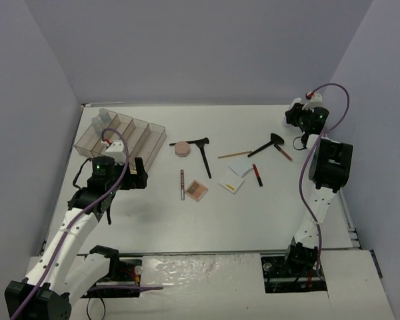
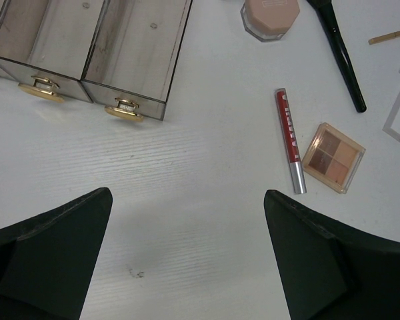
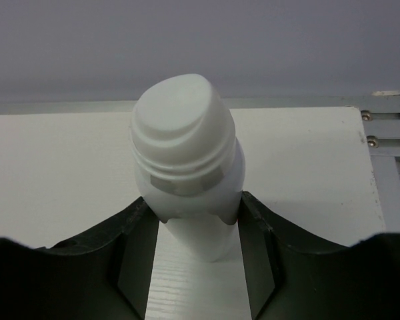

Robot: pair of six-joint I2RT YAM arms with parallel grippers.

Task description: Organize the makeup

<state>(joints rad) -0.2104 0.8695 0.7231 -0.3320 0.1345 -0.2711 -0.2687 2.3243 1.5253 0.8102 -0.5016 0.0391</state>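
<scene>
Gripping a white bottle (image 3: 187,153) at the tabletop's (image 1: 253,213) far right corner.
The right gripper's (image 3: 197,200) fingers press both sides of the bottle, which is opaque white with a domed, stepped cap and a pale strip beneath it. The left gripper (image 2: 188,195) hangs with its jaws wide apart by the tray (image 2: 130,100) near the left edge. A pink compact (image 2: 270,17), palette (image 2: 333,158), red tube (image 2: 288,137), brush (image 2: 340,50) and pads (image 1: 235,185) lie mid-tabletop.

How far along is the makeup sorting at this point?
Barely started. Done: one clear bottle appears to stand in the organizer tray. In hand: the right gripper grips a white bottle; the left gripper is open, empty. Left: compact, palette, lip tube, brushes, pads and pencils lie on the table.
</scene>
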